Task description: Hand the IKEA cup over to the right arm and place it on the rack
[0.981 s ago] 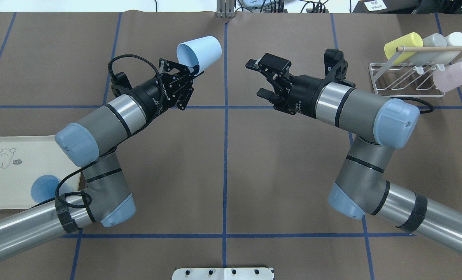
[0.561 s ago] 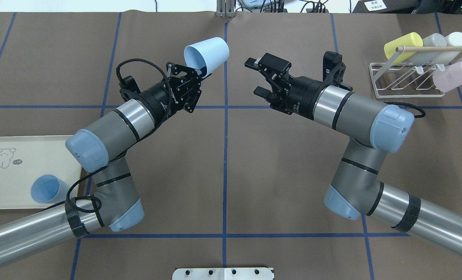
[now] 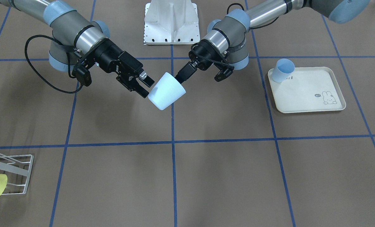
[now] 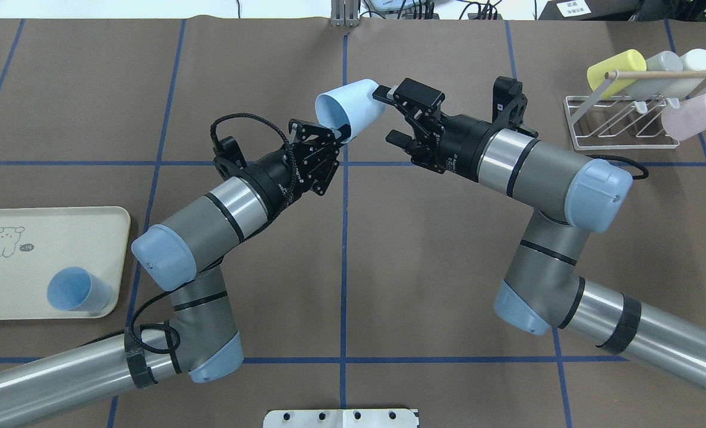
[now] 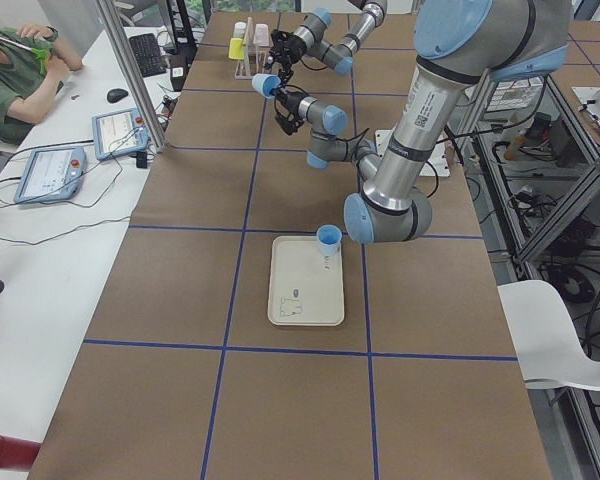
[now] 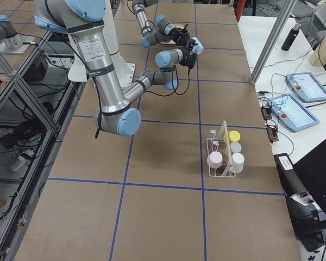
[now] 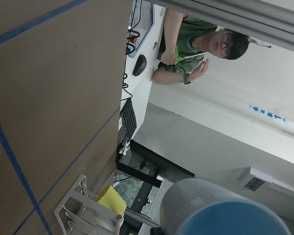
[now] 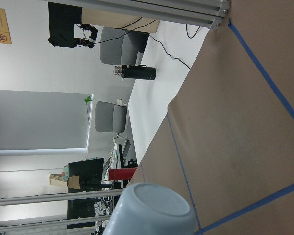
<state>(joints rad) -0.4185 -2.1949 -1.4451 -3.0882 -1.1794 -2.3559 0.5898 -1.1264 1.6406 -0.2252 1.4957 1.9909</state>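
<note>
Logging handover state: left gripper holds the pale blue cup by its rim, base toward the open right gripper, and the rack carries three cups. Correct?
No: the rack carries four: yellow cup, grey cup, white cup and pink cup, per the overhead exterior view. The rest stands: the left gripper holds the pale blue cup by its rim, base toward the open right gripper.

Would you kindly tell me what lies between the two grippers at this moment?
The pale blue cup: the left gripper pinches its rim, and its base faces the open right gripper. The overhead view shows this.
</note>
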